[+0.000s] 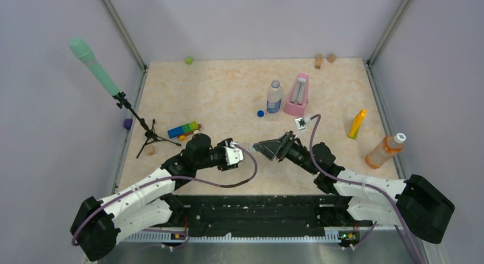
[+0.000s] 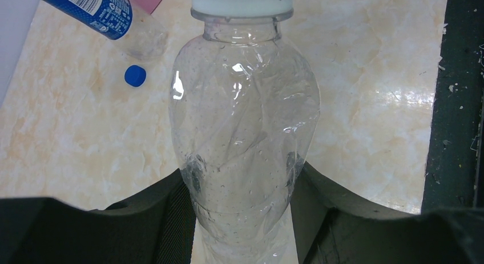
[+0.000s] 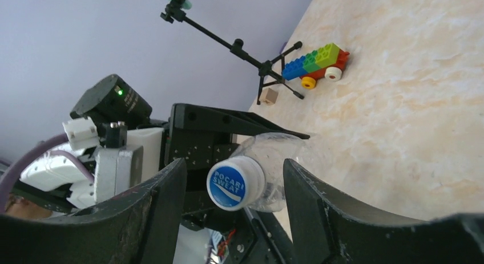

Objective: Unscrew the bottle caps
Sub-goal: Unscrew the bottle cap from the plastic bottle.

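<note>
- The clear bottle (image 2: 242,133) is looking empty and thin-walled. It is probably light and soft, and its skin is creasing where it is squeezed. A hard pinch is likely to crush it, and a loose one is likely to let it spin.
- Its cap (image 3: 235,183) is looking small and stiff, with a smooth printed top. The side wall seems the place to take hold, gripping square across it.
- The left gripper (image 2: 242,181) is clamping narrowly on the bottle's lower body. It is holding the bottle sideways above the counter (image 2: 371,76), with the cap pointing at the right arm.
- The right gripper (image 3: 234,164) is standing partly open, its fingers flanking the cap at 3 and 9 o'clock. Gaps are showing on both sides, so it is touching and holding nothing.
- In the top view, the blue cap (image 1: 260,113) is lying loose at 12 o'clock from the grippers, just beside the blue-label bottle (image 1: 274,98).
- The orange bottle (image 1: 381,151) is standing at 3 o'clock, with its white cap on.
</note>
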